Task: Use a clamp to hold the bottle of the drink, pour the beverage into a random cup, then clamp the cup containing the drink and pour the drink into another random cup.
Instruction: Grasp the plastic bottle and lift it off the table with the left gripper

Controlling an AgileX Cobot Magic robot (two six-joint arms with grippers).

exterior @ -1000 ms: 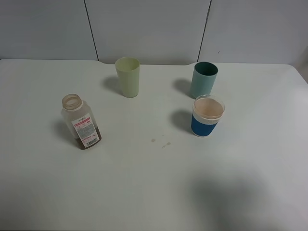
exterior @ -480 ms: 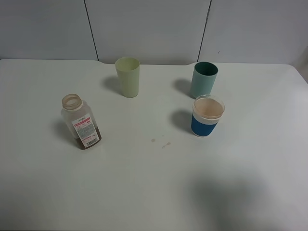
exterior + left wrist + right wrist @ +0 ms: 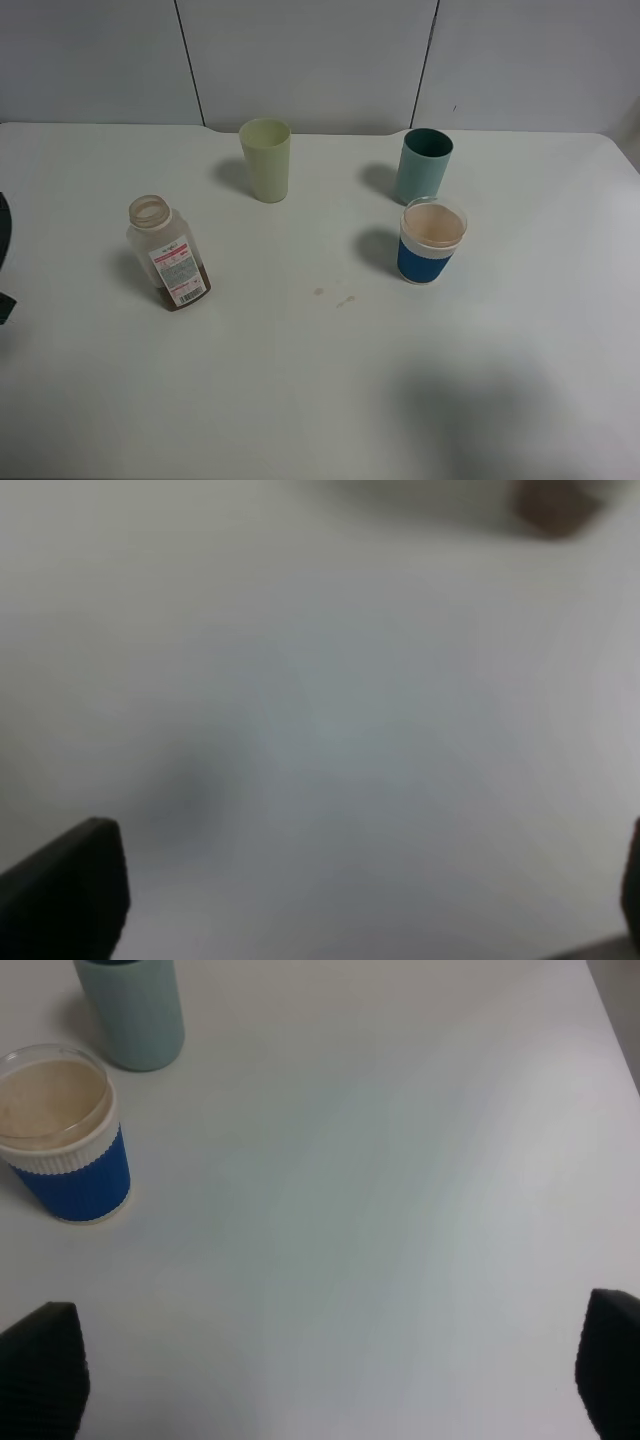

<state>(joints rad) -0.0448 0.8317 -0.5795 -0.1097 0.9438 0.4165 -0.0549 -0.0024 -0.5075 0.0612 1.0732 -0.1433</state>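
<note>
The left gripper (image 3: 350,880) hangs low over bare white table (image 3: 300,400) with its black fingers (image 3: 65,900) spread wide and nothing between them. Its wrist view is blurred. A brown smudge at the far edge of that view may be the bottle's base, but I cannot tell. In the high view only a dark sliver of the left arm (image 3: 5,305) shows at the left edge, with the bottle (image 3: 168,252) near it and apart from it. The bottle stands uncapped, and a little dark beverage (image 3: 188,293) lies in its bottom.

The right gripper (image 3: 325,1375) is also wide open and empty above bare table. The blue-banded cup (image 3: 65,1135) stands ahead of it and off to one side, well apart from the fingers. Its inside looks pale tan. Just beyond that cup stands the teal tumbler (image 3: 130,1010).

Two small stains (image 3: 335,296) mark the table's middle. Farther back stands a pale green cup (image 3: 266,160), and behind the table is a grey panelled wall (image 3: 300,60).
</note>
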